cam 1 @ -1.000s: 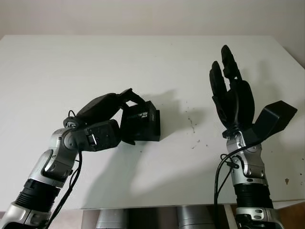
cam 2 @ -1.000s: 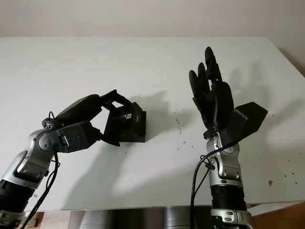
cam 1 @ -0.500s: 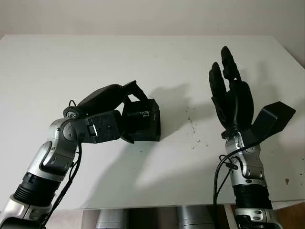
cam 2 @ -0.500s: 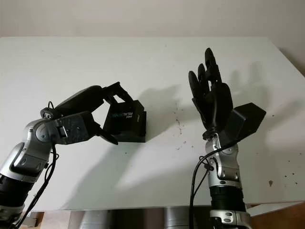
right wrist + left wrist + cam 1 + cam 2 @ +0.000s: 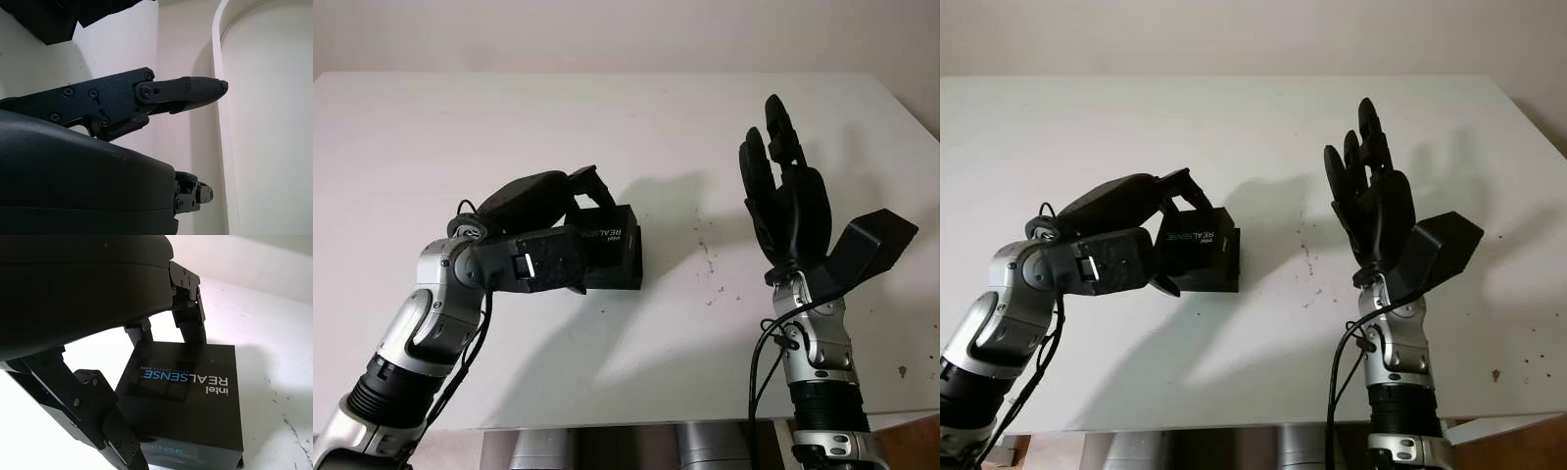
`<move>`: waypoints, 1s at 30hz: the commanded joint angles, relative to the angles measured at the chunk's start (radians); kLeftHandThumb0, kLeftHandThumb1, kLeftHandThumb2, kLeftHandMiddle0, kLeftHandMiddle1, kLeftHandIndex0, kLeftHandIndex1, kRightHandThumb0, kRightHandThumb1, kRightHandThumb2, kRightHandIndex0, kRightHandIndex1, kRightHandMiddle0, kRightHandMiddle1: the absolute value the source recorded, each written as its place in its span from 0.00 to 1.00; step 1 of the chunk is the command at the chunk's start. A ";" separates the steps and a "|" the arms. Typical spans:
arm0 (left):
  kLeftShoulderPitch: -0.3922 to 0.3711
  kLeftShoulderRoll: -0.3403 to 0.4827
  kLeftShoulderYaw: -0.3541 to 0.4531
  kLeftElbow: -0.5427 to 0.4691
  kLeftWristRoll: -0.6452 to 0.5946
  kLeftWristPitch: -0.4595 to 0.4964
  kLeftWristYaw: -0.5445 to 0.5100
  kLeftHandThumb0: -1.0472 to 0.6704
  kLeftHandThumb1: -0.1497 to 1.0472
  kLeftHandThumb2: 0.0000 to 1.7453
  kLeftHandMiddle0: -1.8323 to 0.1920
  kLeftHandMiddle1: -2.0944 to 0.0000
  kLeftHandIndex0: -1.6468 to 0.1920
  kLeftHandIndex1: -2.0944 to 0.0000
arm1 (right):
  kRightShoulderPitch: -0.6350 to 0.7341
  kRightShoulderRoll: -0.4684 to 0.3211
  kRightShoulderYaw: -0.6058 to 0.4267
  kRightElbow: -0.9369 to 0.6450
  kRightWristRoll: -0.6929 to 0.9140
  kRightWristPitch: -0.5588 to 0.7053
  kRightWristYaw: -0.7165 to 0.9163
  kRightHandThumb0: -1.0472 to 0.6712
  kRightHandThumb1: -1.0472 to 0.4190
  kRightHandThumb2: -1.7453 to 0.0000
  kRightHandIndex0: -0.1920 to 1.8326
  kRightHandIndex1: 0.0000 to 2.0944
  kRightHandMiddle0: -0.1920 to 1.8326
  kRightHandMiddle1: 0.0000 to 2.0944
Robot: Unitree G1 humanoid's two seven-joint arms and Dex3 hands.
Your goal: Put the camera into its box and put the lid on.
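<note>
On the white table [image 5: 431, 127] the left hand [image 5: 543, 240] clasps the black cardboard box [image 5: 610, 257], its "intel REALSENSE" lid lettering legible from the left wrist, while the right hand [image 5: 783, 191] is raised, empty, fingers straight.

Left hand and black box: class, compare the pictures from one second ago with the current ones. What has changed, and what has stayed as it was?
The left hand has closed in from the side over the black box, its fingers now curled over the far edge and the thumb at the near side. The box has not shifted on the table. The right hand stays raised and open, holding nothing.
</note>
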 commanded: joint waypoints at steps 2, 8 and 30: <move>-0.018 -0.019 -0.014 -0.020 0.011 0.043 -0.011 0.56 0.96 0.03 0.77 0.29 0.77 0.40 | 0.009 0.007 -0.001 -0.020 0.008 0.005 0.001 0.22 0.00 0.87 0.09 0.03 0.12 0.03; -0.022 -0.036 -0.017 -0.017 0.007 0.090 -0.012 0.56 0.97 0.03 0.78 0.36 0.77 0.42 | 0.013 0.007 -0.003 -0.021 0.010 0.005 0.002 0.22 0.00 0.87 0.09 0.02 0.11 0.03; -0.022 -0.055 -0.044 0.040 -0.014 0.072 0.022 0.55 0.97 0.03 0.78 0.35 0.75 0.42 | 0.019 0.009 -0.001 -0.029 0.011 0.006 -0.004 0.22 0.00 0.87 0.09 0.03 0.12 0.03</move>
